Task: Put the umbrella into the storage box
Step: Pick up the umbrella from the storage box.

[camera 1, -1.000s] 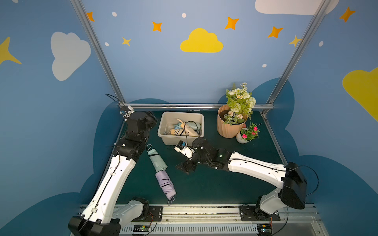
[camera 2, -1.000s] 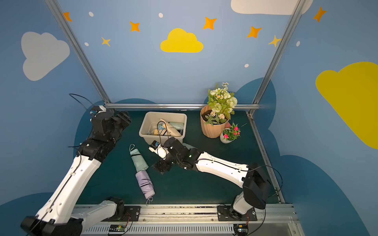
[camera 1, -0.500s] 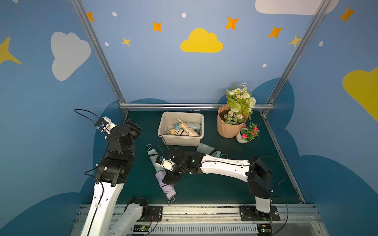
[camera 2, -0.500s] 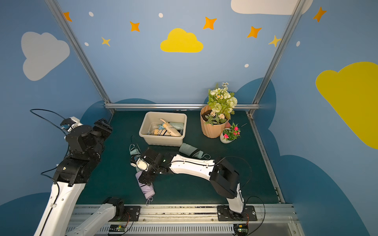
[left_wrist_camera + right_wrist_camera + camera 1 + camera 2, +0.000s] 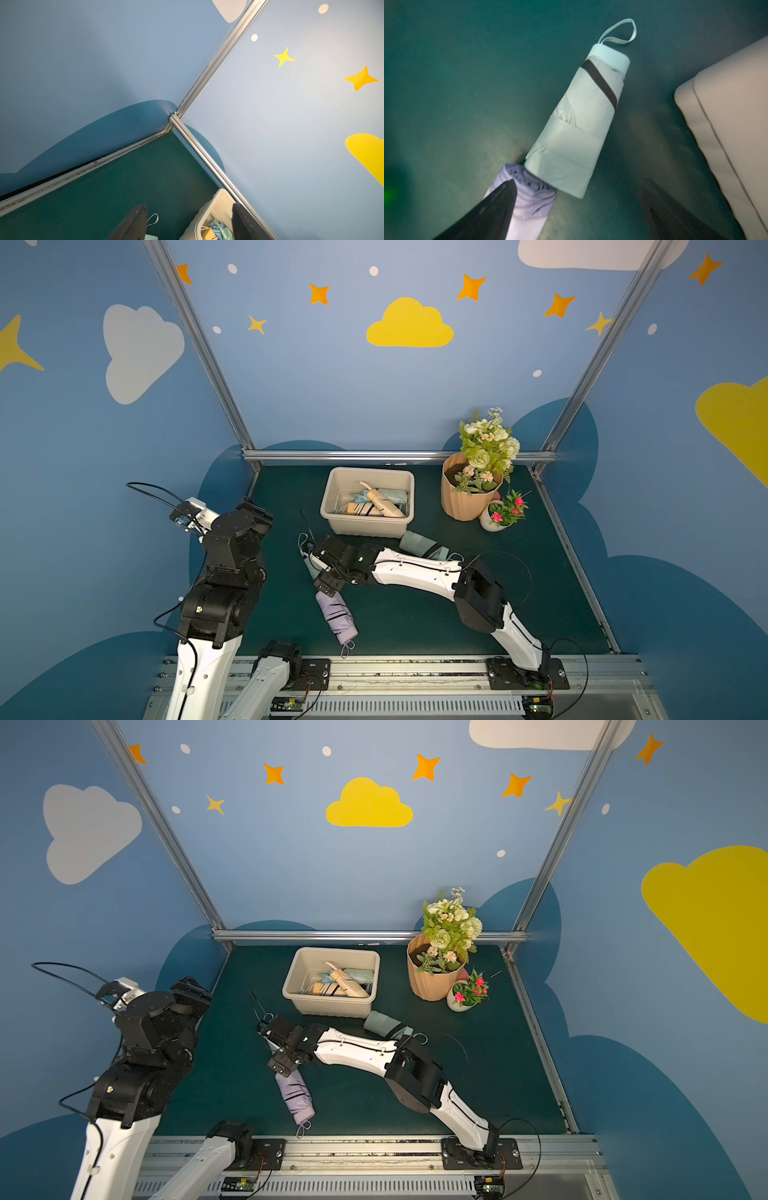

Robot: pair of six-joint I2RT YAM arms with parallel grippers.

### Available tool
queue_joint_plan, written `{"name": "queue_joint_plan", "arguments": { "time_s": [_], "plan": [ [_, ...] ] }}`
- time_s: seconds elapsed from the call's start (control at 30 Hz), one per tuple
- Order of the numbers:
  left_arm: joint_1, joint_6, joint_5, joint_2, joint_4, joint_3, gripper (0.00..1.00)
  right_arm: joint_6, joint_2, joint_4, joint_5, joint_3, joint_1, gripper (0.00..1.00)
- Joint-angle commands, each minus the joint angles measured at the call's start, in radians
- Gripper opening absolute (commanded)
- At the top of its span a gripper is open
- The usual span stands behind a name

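My right claw [image 5: 578, 180] hung wide open over the mint umbrella [image 5: 583, 116], lying on the mat [image 5: 446, 83] beside the box [image 5: 726, 124] and touching a lilac umbrella [image 5: 527, 199]; my left claw [image 5: 189, 204], raised, gaped empty.

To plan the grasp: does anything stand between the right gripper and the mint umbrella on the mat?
Nothing visible does. The open right gripper hangs above the mint umbrella; only the lavender umbrella meets its near end.
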Motion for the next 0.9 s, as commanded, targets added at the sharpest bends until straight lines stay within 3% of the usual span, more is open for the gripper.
{"name": "queue_joint_plan", "arguments": {
  "time_s": [0.0,0.5,0.87],
  "plan": [
    [0.005,0.018,-0.018,0.002,-0.023,0.026,0.7,0.019,0.054,0.011,0.083,0.074,0.01,0.98],
    [0.006,0.038,0.025,0.011,-0.024,0.036,0.7,0.105,0.265,0.039,0.141,0.306,0.014,0.98],
    [0.006,0.052,0.053,0.028,-0.029,0.053,0.7,0.144,0.359,0.016,0.182,0.402,0.017,0.92]
  ]
}}
